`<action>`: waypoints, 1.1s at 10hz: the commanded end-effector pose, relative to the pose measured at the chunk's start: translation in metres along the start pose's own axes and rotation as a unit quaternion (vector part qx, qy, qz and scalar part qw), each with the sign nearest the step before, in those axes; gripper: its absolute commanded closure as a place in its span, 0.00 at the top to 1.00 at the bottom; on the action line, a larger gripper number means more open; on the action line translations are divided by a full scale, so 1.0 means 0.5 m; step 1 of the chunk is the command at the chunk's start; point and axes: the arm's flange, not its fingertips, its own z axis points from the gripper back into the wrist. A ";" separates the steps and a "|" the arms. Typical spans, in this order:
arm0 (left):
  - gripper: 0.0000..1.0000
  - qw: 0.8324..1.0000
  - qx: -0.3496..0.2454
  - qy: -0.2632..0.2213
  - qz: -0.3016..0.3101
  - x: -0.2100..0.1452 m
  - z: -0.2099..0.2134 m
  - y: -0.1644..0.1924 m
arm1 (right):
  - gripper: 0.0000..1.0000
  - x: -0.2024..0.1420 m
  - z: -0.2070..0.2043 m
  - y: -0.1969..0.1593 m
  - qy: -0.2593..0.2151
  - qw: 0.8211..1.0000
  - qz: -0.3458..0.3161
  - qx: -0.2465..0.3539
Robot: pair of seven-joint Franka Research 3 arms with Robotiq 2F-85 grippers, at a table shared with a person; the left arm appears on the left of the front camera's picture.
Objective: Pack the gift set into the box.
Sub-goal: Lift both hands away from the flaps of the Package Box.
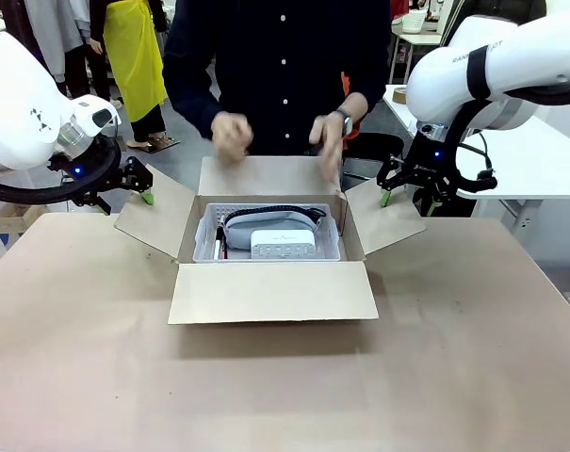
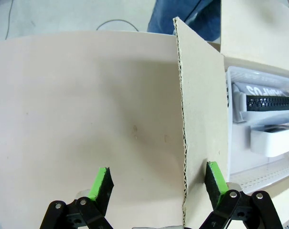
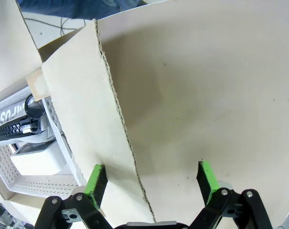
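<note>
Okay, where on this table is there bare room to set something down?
The table is bare in front of the box and at both near corners. Crowded around the box: left gripper, right gripper, the person's hands.

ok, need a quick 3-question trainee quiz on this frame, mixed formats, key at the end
1. True or false: the basket already sits inside the box.
2. Pick one. The left gripper is: A) open, B) shut on the pen, C) shut on the basket rim.
3. Fill in: the person's hands are over the box's ___ flap.

Key: 1 true. 2 A. 3 far.
</note>
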 end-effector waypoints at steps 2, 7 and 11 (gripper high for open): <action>1.00 1.000 0.007 -0.001 0.005 0.000 0.002 -0.003 | 1.00 0.000 0.004 0.000 -0.008 1.000 -0.003 -0.014; 1.00 0.998 -0.056 0.019 -0.011 -0.004 0.055 0.011 | 1.00 -0.011 0.035 -0.007 0.009 0.998 0.052 0.031; 1.00 0.918 -0.391 0.066 0.013 -0.043 0.237 0.207 | 1.00 -0.028 0.175 -0.250 0.079 0.936 0.075 0.336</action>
